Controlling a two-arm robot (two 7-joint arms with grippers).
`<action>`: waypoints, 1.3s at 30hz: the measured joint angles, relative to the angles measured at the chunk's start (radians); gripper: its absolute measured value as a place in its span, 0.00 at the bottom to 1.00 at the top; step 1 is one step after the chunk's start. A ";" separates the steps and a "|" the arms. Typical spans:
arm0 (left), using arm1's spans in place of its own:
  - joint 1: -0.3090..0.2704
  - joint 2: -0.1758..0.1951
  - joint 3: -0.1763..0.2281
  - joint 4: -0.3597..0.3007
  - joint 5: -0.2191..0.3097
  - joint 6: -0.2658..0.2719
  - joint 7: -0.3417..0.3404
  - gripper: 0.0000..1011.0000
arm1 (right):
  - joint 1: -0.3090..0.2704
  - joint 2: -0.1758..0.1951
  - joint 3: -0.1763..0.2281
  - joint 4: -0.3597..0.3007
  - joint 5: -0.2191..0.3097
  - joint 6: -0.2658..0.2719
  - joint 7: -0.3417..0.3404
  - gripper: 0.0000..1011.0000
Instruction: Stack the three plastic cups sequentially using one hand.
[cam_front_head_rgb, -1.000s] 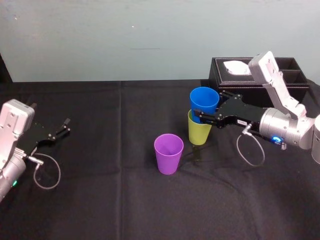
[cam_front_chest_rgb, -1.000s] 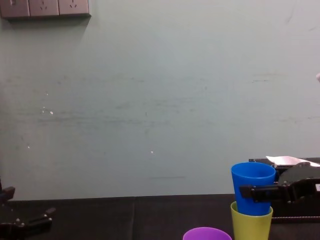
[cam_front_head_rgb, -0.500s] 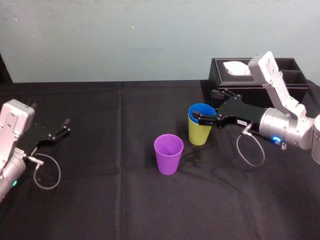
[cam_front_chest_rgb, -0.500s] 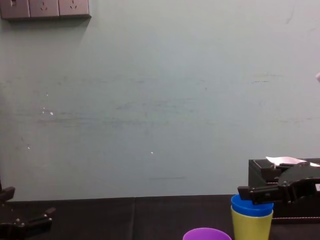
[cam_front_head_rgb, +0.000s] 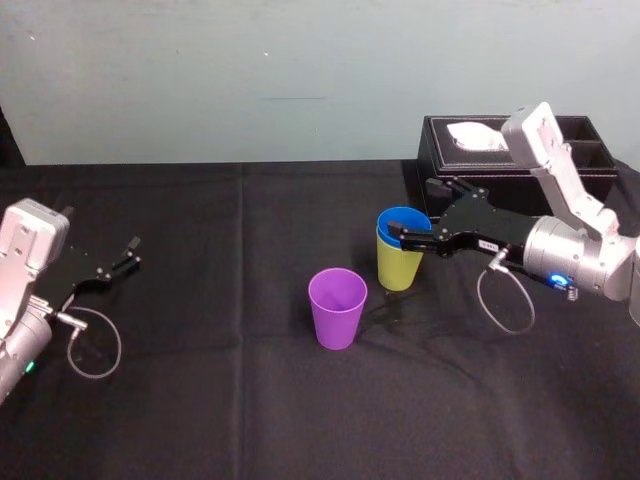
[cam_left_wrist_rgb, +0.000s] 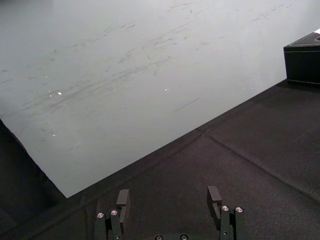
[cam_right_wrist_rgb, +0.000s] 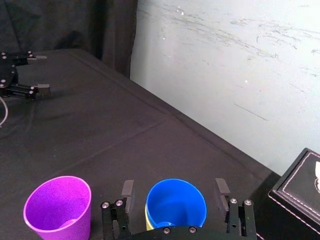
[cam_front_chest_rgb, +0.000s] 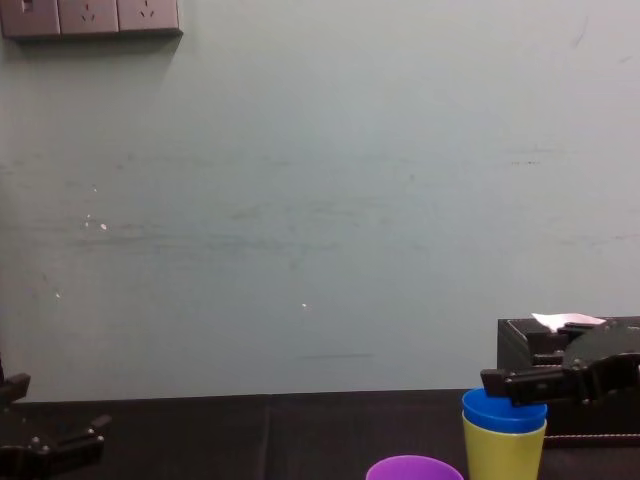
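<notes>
Dropped since a second earlier, the seemingly light, slick blue cup (cam_front_head_rgb: 403, 217), best gripped below its rim, was freed by the wide-open, empty right gripper (cam_right_wrist_rgb: 174, 189).

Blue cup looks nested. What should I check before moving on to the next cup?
1. Blue cup seated inside yellow-green cup: ok.
2. Right end effector open, one finger on either side of the blue rim: ok.
3. Nested pair standing upright: ok.
4. Purple cup upright, standing apart from the pair: ok.
5. Left end effector parked far to the left, off the path: ok.
</notes>
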 joint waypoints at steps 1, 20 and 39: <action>0.000 0.000 0.000 0.000 0.000 0.000 0.000 1.00 | -0.004 0.003 0.002 -0.005 0.002 0.000 0.000 0.99; 0.000 0.000 0.000 0.000 0.000 0.000 0.000 1.00 | -0.216 0.140 0.075 -0.225 0.100 -0.062 0.031 0.99; 0.000 0.000 0.000 0.000 0.000 0.000 0.000 1.00 | -0.270 0.140 0.011 -0.219 0.079 -0.088 0.052 0.99</action>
